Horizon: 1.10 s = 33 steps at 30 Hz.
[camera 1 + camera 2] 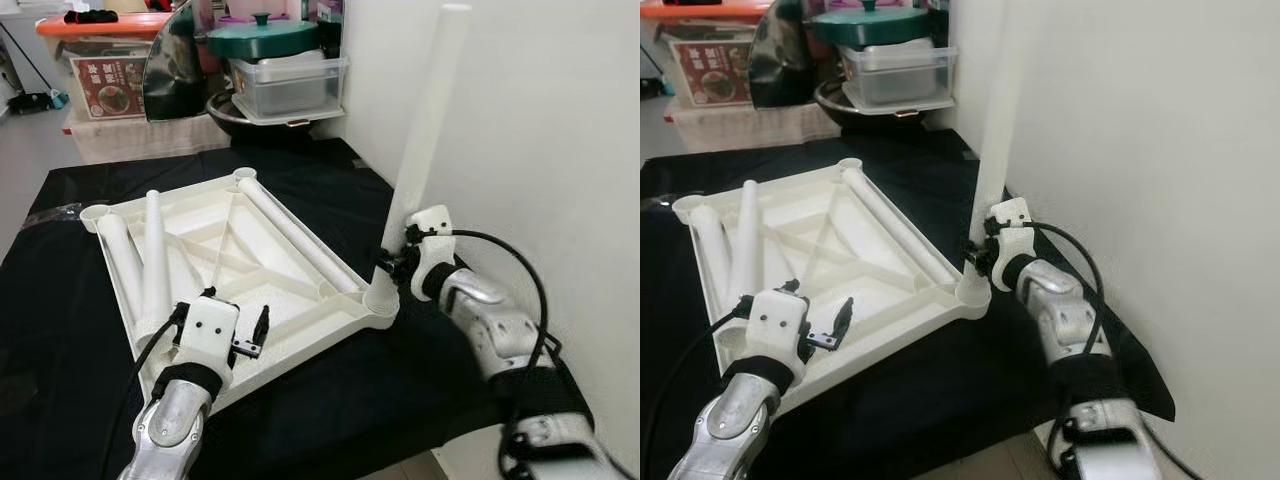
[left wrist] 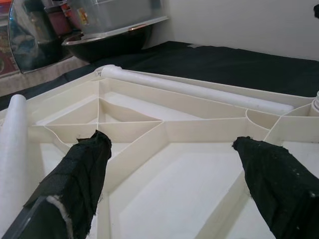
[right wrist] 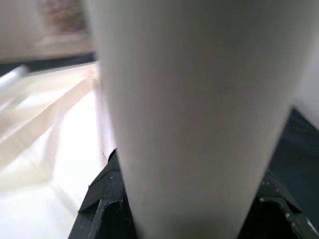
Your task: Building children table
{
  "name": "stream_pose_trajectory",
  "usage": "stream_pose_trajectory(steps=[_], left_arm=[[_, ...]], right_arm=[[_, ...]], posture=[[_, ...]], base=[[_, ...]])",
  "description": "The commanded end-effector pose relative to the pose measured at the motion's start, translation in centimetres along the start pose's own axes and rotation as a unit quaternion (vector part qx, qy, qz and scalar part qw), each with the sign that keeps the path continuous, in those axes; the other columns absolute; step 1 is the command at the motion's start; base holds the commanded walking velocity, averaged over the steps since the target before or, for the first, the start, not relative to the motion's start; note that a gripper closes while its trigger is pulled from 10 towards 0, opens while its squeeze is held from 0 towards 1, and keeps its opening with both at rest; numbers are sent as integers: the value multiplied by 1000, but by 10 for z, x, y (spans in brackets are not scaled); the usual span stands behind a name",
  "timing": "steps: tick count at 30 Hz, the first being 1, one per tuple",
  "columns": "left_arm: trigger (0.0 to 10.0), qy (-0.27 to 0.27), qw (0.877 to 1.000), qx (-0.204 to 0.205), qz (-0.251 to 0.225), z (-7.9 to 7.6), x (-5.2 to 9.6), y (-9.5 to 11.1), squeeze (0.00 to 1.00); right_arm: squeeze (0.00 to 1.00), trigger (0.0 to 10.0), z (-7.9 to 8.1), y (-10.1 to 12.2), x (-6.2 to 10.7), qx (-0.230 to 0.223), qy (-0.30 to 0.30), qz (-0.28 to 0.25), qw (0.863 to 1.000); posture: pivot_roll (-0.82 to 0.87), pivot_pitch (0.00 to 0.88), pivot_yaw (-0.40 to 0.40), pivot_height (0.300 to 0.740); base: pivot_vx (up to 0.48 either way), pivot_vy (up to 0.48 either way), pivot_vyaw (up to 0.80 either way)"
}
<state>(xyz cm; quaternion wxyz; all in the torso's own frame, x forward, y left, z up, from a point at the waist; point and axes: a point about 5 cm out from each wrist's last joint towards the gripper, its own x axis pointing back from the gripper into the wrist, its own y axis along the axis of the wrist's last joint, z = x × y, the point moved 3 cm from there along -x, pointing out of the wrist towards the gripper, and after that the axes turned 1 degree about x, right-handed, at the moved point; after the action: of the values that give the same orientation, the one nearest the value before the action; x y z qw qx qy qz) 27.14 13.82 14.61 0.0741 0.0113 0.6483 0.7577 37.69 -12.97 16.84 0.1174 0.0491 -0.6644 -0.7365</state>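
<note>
White plastic tabletop (image 1: 230,262) lies upside down on a black-draped surface (image 1: 330,400), ribbed underside up so its corner sockets face upward for the legs. At the tabletop's corner nearest the wall, the right gripper (image 1: 392,262) has its jaws clenched round an upright leg (image 1: 425,130), standing it in that socket. Three more legs lie loose inside the tabletop. The left gripper (image 1: 262,327) hovers over the tabletop's near edge, jaws released and empty.
</note>
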Motion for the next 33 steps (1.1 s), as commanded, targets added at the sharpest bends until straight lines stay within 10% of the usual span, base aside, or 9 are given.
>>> stream_pose_trajectory(steps=[1, 9, 10, 14, 15, 21, 22, 31, 33], left_arm=[[10000, 2, 1000, -8, 6, 2, 2, -3, 0], [10000, -4, 1000, -7, 5, -1, -1, -3, 0], [10000, -6, 1000, -5, 5, -3, -2, -4, 0], [10000, -8, 1000, -3, 5, -4, -3, -4, 0], [10000, -8, 1000, -3, 5, -4, -3, -4, 0], [10000, -7, 1000, -2, 5, -4, -3, -4, 0], [10000, -8, 1000, -1, 5, -4, -3, -4, 0], [10000, -11, 1000, 1, 6, -6, -3, -5, 0], [10000, -11, 1000, 1, 4, -7, -4, -5, 0]], right_arm=[[0, 0, 6, -1, 4, -59, -46, -3, 997], [0, 0, 56, 11, 4, -94, -43, -3, 995], [0, 10000, 69, 15, 1, -70, -11, 0, 997], [82, 10000, 83, 26, 6, -59, 40, -30, 997], [1000, 10000, 84, 27, 10, -70, 47, -35, 996], [1000, 10000, 80, 32, 18, -51, 66, -31, 996], [0, 10000, 78, 39, 22, -37, 105, -38, 993], [0, 10000, 67, 51, 52, 53, 338, -42, 939], [0, 10000, 72, 37, 60, 81, 428, -21, 900]], posture=[[108, 0, -54, 740], [101, 0, -41, 740], [90, 0, -30, 740], [88, 0, -32, 740], [88, 0, -32, 740], [85, 0, -33, 740], [77, 0, -28, 740], [69, 0, -28, 740], [94, 0, -45, 740]], base=[[0, 0, 0], [0, 0, 0], [0, 0, 0], [0, 0, 0], [0, 0, 0], [0, 0, 0], [0, 0, 0], [0, 0, 0], [0, 0, 0]])
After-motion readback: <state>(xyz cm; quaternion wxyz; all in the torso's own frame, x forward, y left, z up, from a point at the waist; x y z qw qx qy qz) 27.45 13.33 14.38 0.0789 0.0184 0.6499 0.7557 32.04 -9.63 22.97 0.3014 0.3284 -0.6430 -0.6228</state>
